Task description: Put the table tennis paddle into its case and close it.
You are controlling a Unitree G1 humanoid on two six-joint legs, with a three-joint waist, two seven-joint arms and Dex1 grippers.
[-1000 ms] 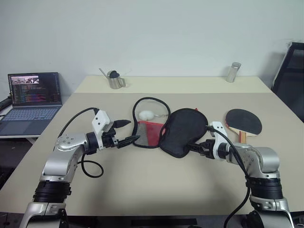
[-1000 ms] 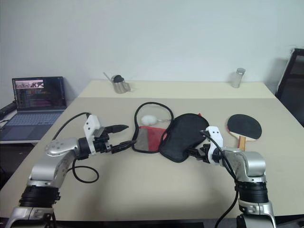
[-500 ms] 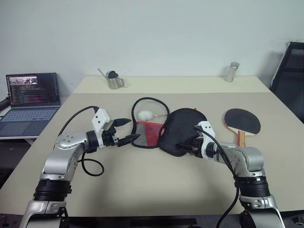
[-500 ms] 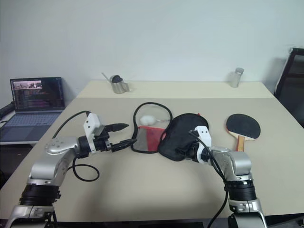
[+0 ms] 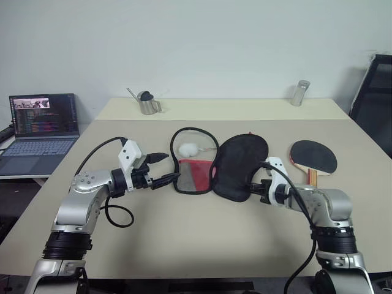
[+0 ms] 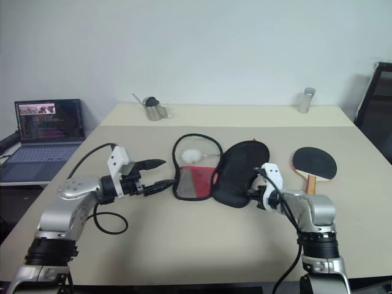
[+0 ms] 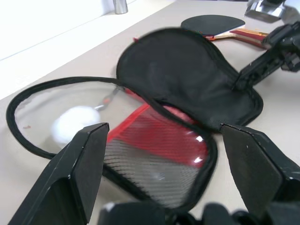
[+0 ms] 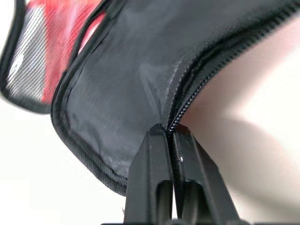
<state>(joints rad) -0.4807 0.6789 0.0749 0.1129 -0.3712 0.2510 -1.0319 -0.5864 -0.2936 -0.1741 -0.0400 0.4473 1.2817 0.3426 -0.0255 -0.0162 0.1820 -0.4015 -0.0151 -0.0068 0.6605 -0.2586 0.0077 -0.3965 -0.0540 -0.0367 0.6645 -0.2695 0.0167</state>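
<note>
Since a second earlier, the right gripper (image 8: 169,140) had clamped on the zip edge of the case's black flap and pulled it to the right, so the flap turned a little. At left, the left gripper (image 5: 166,171) hung with fingers spread wide, just beside the case (image 5: 199,174), holding nothing. That case lay open mid-tabletop (image 5: 184,233), its red mesh panel and white fluffy ball (image 5: 188,148) exposed; it looked soft and limp, best taken at the stiffer zip seam. Further right, the table tennis paddle (image 5: 313,157) lay flat, rigid and light by the look of it, its handle the natural hold. That handle was partly hidden behind the right arm.
</note>
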